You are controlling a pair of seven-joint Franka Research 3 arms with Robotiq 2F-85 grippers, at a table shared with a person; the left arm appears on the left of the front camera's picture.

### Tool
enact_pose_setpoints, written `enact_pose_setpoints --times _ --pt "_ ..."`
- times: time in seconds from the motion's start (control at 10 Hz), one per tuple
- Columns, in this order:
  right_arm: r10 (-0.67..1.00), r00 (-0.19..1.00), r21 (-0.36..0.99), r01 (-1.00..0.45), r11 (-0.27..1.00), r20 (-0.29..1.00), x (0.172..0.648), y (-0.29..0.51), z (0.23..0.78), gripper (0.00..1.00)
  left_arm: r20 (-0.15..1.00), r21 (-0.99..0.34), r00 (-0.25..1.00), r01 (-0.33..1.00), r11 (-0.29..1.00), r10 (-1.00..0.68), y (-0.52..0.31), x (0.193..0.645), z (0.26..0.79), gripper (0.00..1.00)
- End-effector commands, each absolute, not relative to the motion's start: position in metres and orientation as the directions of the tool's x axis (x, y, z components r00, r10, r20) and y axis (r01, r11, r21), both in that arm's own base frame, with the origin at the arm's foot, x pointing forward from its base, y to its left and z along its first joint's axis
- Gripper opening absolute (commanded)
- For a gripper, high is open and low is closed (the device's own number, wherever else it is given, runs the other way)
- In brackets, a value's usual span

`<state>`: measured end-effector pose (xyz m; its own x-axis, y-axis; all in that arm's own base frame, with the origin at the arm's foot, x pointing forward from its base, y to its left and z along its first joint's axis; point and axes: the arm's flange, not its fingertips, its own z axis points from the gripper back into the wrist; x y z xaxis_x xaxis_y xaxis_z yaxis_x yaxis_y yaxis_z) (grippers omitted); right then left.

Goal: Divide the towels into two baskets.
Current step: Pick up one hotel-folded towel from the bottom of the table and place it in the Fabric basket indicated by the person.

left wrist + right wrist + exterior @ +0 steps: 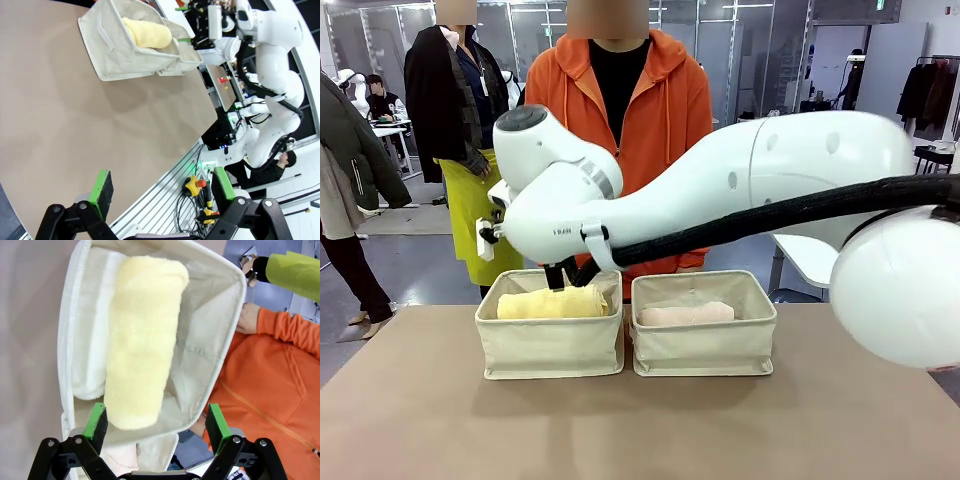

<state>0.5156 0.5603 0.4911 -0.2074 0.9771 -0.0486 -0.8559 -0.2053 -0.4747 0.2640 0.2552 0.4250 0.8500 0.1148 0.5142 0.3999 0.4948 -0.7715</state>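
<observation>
Two cream baskets stand side by side mid-table. The left basket (550, 350) holds a pale yellow towel (552, 303); the right basket (705, 350) holds a pale pink towel (687, 314). My right arm reaches across, and its gripper (570, 277) hangs open just above the left basket's far rim. In the right wrist view that gripper (156, 422) is open and holds nothing, above one end of the yellow towel (145, 340). A white towel (90, 370) lies beside the yellow one in the basket (205, 330). My left gripper (162, 187) is open over the table's edge, away from the baskets (107, 55).
A person in an orange hoodie (620, 100) stands right behind the baskets, with a hand (246, 317) near the left basket's far wall. Bare brown table (620, 430) lies in front of the baskets. Other people stand at the back left.
</observation>
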Motion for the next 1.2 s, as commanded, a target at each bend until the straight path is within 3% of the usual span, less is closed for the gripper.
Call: enact_pose_setpoints --times 0.0,0.1,0.4,0.7,0.9,1.1 --pt "0.994 -0.105 -0.476 -0.875 -0.088 0.009 0.489 0.528 0.53 0.99 0.524 -0.768 0.844 0.407 0.496 0.119 0.256 0.261 0.428 1.0" --pt "0.997 -0.052 -0.463 -0.886 -0.016 0.064 0.474 0.503 0.543 0.99 0.524 -0.768 0.844 0.407 0.496 0.119 0.256 0.261 0.428 1.0" --pt "0.899 0.257 -0.201 -0.918 0.342 0.355 0.448 0.383 0.57 0.99 0.524 -0.768 0.844 0.407 0.496 0.119 0.256 0.261 0.428 1.0" --pt "0.595 0.633 0.211 -0.752 0.625 0.496 0.428 0.264 0.567 0.99 0.524 -0.768 0.844 0.407 0.496 0.119 0.256 0.261 0.428 1.0" --pt "0.364 0.76 0.435 -0.621 0.652 0.538 0.413 0.202 0.552 0.99 0.524 -0.768 0.844 0.407 0.496 0.119 0.256 0.261 0.428 1.0" --pt "0.112 0.858 0.705 -0.479 0.522 0.501 0.388 0.135 0.529 0.99 0.524 -0.768 0.844 0.407 0.496 0.119 0.256 0.261 0.428 1.0"
